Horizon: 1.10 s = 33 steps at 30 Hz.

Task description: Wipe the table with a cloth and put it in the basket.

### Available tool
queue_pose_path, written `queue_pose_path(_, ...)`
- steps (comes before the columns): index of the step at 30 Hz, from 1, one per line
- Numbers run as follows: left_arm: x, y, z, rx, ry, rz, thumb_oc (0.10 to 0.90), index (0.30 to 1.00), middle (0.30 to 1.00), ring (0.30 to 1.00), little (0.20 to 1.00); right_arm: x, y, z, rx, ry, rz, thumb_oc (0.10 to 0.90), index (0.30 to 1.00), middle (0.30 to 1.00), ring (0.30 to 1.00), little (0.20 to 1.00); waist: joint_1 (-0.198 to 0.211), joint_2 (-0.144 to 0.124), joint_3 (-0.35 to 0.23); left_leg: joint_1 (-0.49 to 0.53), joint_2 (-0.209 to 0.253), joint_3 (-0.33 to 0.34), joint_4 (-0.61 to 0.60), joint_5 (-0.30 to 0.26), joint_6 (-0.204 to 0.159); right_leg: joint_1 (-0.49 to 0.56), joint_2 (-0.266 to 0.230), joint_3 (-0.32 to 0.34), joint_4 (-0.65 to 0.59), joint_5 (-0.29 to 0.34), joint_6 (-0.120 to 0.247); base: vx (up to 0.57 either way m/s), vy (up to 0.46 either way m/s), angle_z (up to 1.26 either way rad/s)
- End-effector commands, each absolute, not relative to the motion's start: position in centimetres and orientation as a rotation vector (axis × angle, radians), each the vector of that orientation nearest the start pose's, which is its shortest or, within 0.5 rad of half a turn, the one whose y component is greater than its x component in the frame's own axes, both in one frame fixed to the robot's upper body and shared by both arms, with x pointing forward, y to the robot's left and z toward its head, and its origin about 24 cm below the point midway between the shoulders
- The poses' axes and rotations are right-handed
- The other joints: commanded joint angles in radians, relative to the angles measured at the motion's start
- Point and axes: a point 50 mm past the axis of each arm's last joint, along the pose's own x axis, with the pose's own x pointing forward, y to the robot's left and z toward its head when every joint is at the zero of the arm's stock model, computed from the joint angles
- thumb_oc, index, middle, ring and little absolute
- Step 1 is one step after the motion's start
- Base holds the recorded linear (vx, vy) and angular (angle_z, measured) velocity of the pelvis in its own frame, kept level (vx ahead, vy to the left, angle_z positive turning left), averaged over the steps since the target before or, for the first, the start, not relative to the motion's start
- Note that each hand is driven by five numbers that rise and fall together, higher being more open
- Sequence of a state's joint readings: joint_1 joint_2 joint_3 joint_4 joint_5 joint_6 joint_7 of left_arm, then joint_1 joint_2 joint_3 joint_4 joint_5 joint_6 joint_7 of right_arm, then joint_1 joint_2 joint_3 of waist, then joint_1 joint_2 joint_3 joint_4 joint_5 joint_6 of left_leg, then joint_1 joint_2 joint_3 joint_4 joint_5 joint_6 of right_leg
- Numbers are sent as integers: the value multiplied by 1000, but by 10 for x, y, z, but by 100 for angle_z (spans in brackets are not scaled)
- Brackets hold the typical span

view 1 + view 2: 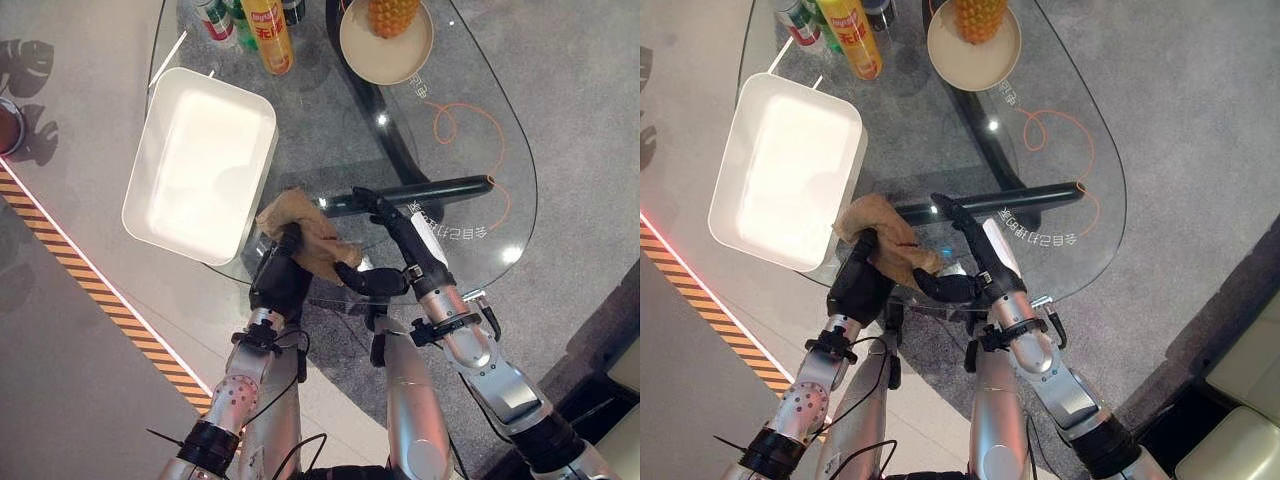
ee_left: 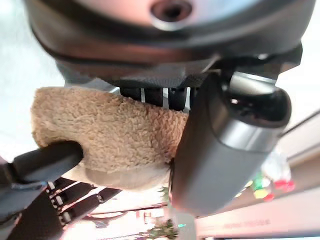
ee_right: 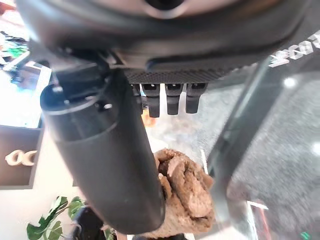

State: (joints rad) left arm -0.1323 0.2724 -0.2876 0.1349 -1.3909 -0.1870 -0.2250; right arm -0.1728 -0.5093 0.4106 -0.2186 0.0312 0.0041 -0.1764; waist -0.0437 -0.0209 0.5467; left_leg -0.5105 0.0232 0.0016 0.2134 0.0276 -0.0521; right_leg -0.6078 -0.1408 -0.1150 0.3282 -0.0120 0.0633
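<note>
Left hand (image 1: 283, 272) grips the tan cloth (image 1: 305, 228) at the glass table's (image 1: 470, 170) six-o'clock edge, right hand (image 1: 400, 255) loosely open beside it; white basket (image 1: 200, 160) at ten o'clock awaits it.

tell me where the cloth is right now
The tan cloth is bunched in the left hand at the glass table's near edge, just right of the white basket, with the right hand's thumb touching it.

floor's a pale grey surface (image 1: 70, 330) with a yellow-and-black hazard stripe (image 1: 90, 290) running diagonally across it, plus a glowing pink-red line along its edge. darker speckled grey carpet (image 1: 560, 110) sits under the glass. leaf-shaped shadows (image 1: 30, 70) fall on the floor upper left, and a few bright light glints hit the glass.
</note>
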Motion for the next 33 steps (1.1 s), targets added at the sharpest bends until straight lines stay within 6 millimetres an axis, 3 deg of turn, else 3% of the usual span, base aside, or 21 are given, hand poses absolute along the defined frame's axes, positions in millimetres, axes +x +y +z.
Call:
queue_pose_path(1, 260, 186, 103, -948, -441, -236, 100, 300, 300, 300, 200, 259, -148, 132, -401, -372, 244, 800, 900, 900, 900, 900, 5, 13, -27, -54, -62, 85, 105, -41, 52, 39, 96, -2, -32, 1, -20, 17, 86, -12)
queue_pose_path(5, 262, 210, 120, -767, -541, -52, 100, 300, 300, 300, 200, 260, -147, 109, -397, -260, 252, 800, 900, 900, 900, 900, 7, 26, -27, -69, -70, 82, 106, -34, 48, 27, 89, 2, -29, -2, -25, 20, 118, -4)
queue_pose_path(20, 256, 253, 176, -159, -836, 420, 100, 300, 300, 300, 200, 264, -150, 79, -470, -66, 248, 800, 900, 900, 900, 900, 15, 43, -27, -156, -81, 87, 140, -39, 55, -66, 75, 26, -1, 2, -32, 27, 95, 2)
queue_pose_path(25, 261, 267, 175, -144, -812, 535, 100, 300, 300, 300, 200, 262, -145, 68, -470, 7, 317, 800, 900, 900, 900, 900, 9, 47, -27, -201, -80, 97, 158, -41, 54, -113, 71, 35, 8, 8, -30, 11, 98, -1)
queue_pose_path(33, 271, 273, 171, -63, -795, 724, 100, 300, 300, 300, 200, 264, -139, 63, -520, 52, 371, 800, 900, 900, 900, 900, -7, 43, -27, -272, -82, 121, 171, -41, 60, -185, 73, 58, 0, 32, -23, 21, 99, -1)
